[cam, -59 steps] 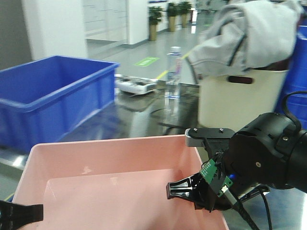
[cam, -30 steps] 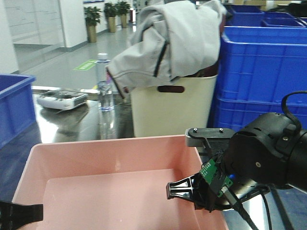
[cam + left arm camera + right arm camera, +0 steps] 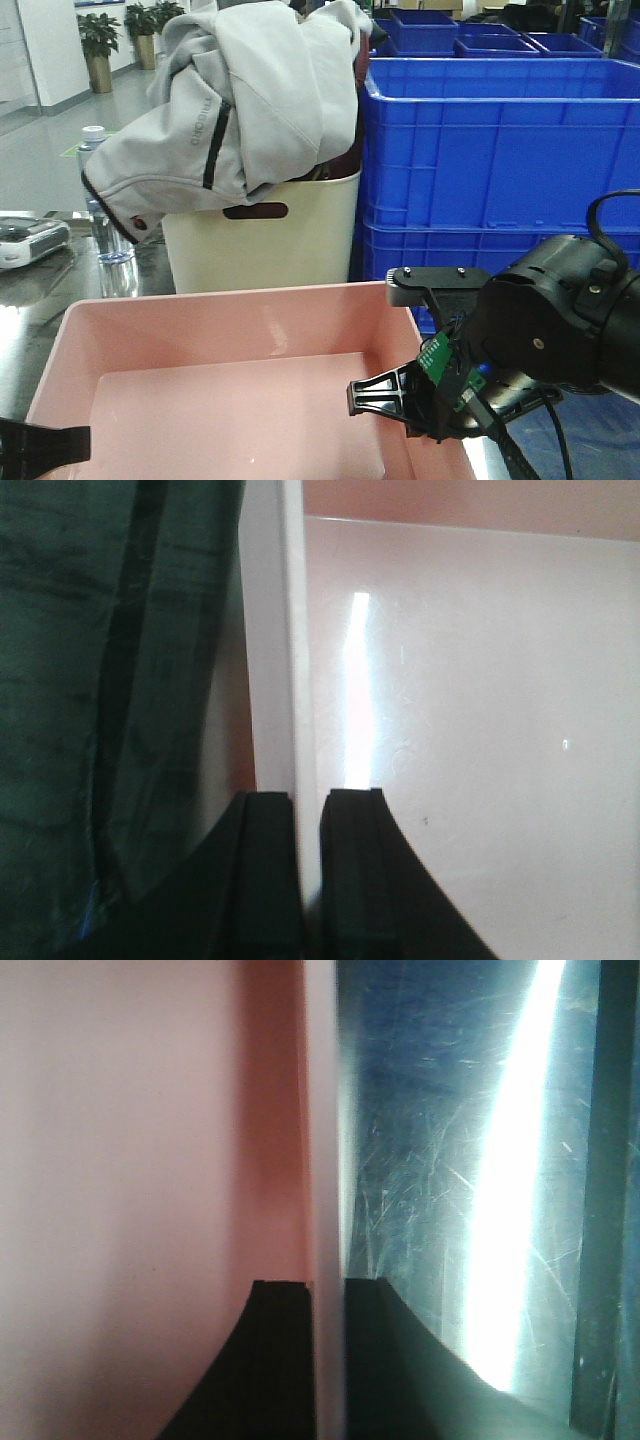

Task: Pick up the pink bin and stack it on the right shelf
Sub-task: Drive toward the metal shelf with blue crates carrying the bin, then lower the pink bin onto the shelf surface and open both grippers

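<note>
The pink bin [image 3: 240, 380] fills the lower front view, and I hold it by both side walls. My left gripper [image 3: 308, 800] is shut on its left rim [image 3: 270, 660], one finger inside and one outside. My right gripper [image 3: 328, 1285] is shut on the right rim [image 3: 320, 1110] in the same way, and its black wrist [image 3: 540, 340] shows at the bin's right. Under the bin's right side lies a shiny scratched steel deck [image 3: 440, 1160] with a dark line at its far right; it looks like the right shelf.
Behind the bin stands a cream tub [image 3: 260, 235] with a handle slot, with a grey jacket [image 3: 240, 110] draped over it. Stacked blue crates [image 3: 490, 150] rise at the right. A water bottle [image 3: 100, 215] and a white device [image 3: 25, 240] sit on a dark reflective surface at the left.
The whole view has swung right: the left blue crate is gone from view, and the bottle and cream tub have slid left. The blue stacks have come in. Both grips on the bin are unchanged.
</note>
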Tool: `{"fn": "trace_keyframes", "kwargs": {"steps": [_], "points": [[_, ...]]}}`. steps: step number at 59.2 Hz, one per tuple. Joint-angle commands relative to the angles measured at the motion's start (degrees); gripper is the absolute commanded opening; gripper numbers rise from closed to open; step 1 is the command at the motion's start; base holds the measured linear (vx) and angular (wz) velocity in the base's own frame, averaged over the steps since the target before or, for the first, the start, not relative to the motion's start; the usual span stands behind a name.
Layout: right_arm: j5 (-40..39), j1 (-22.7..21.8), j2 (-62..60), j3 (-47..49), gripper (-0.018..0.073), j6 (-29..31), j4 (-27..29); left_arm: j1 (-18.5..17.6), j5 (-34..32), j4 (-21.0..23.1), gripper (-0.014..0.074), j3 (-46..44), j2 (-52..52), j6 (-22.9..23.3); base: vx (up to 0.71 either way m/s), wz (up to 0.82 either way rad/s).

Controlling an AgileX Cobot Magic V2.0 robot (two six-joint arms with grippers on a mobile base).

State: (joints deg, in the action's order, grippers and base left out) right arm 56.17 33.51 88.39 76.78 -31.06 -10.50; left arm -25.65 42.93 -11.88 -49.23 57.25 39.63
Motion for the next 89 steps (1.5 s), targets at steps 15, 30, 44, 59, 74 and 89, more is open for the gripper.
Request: {"fn": "trace_keyframes", "kwargs": {"steps": [15,30,44,59,74,89], "points": [[-0.9,-0.9,-2.1,1.3,-0.0009,0.3,-5.6,0.0,-3.6,-1.8,0.0146,-1.9,-1.7,0.3,0.03,-0.07],[-0.9,-0.9,-2.1,1.3,-0.0009,0.3,-5.6,0.0,-3.6,-1.8,0.0146,-1.9,-1.7,0.3,0.0,0.0],[-1.5,-0.9,-2.1,1.3,-0.0009,0.2,-5.6,0.0,-4.0,-1.8,0.0146,-1.9,-1.7,0.3,0.0,0.0],[2.1,-0.9,-2.0,1.3,-0.0007,-3.8,-5.6,0.0,-4.3,-1.9,0.0146,-2.8,0.6,-8.3,0.0,0.0],[3.2,-0.9,1.2,1.3,0.001,-5.8,-4.6,0.0,-2.1,-5.0,0.016,-8.1,10.8,-9.9,0.0,0.0],[3.8,-0.9,2.3,1.3,0.0237,-5.0,-3.0,0.0,-1.2,-1.5,0.0399,-9.7,14.9,-15.8,0.0,0.0]]}}
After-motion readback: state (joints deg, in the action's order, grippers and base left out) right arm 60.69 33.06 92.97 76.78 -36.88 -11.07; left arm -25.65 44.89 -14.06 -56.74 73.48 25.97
